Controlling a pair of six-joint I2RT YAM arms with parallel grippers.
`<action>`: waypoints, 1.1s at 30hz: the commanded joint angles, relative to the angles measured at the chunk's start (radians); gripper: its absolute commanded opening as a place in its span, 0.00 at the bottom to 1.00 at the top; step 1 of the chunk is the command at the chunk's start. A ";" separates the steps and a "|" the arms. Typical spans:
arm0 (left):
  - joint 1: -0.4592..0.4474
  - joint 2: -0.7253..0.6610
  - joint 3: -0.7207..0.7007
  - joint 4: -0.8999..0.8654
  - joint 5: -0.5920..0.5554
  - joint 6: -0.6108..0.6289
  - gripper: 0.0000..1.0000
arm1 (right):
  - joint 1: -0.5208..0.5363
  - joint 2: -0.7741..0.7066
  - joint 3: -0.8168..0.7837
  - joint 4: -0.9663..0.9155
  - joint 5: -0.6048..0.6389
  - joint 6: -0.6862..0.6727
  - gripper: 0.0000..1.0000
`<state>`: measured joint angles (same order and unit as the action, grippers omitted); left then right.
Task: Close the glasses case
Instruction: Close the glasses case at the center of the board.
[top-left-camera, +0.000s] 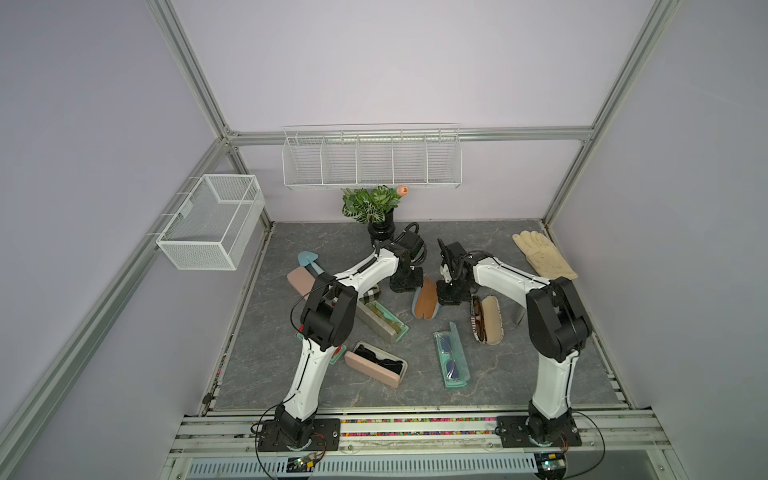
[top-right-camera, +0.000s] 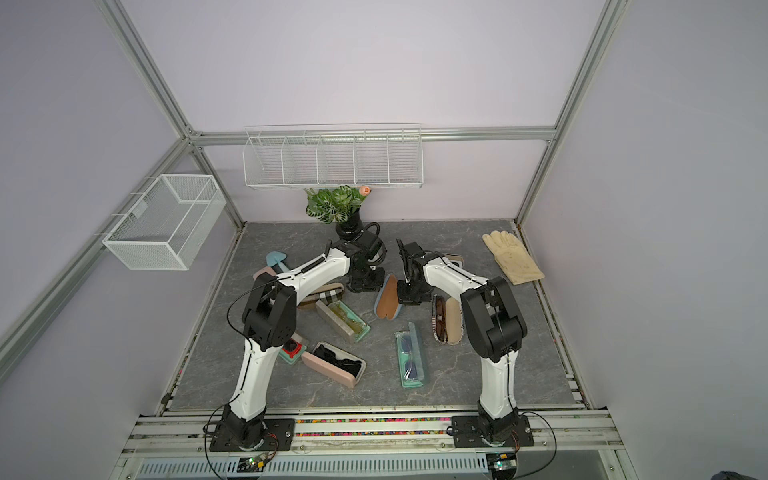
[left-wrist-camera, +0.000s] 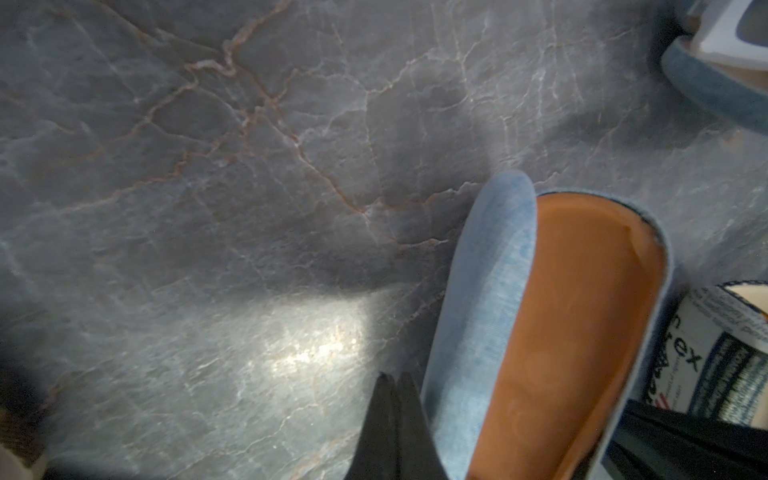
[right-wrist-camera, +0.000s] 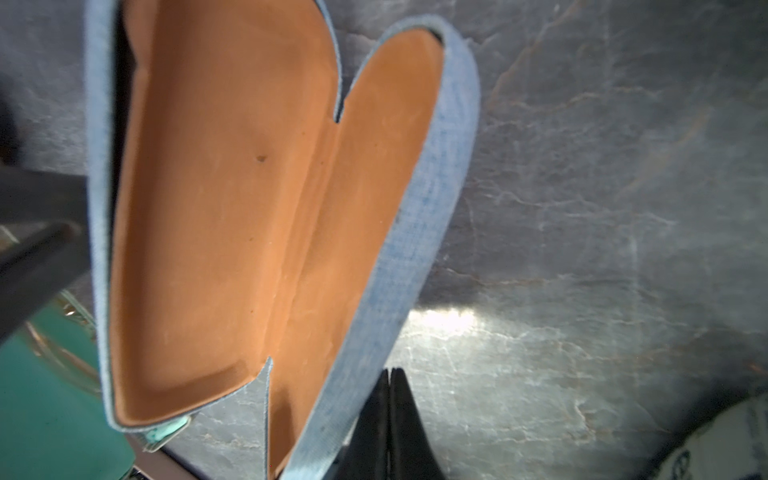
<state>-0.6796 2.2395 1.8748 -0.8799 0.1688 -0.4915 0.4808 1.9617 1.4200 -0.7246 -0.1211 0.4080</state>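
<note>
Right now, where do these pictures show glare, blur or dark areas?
Left wrist view: a bright glare patch on the table, one dark corner. Right wrist view: similar glare; the blue glasses case looks slightly soft. Both top views: even light, no glare.

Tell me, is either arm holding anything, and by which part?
Nothing is held. The left end effector and right end effector are both shut empty beside the open glasses case.

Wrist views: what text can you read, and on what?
"ex": tail of a dark word on the white printed item beside the open blue case; its start is blurred.
Fine print around it: too blurred to read.
Top views: nothing legible.
</note>
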 joint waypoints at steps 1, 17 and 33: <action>-0.014 0.024 -0.005 0.010 0.015 0.001 0.00 | -0.006 -0.014 -0.012 0.031 -0.040 0.017 0.07; -0.056 0.043 0.071 0.013 0.063 -0.024 0.00 | -0.001 0.010 0.036 0.093 -0.154 0.022 0.09; -0.066 0.033 0.067 0.030 0.081 -0.035 0.00 | 0.005 0.031 0.069 0.081 -0.156 0.023 0.09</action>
<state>-0.7029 2.2650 1.9205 -0.8993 0.1585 -0.5121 0.4652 1.9762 1.4574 -0.7059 -0.1883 0.4229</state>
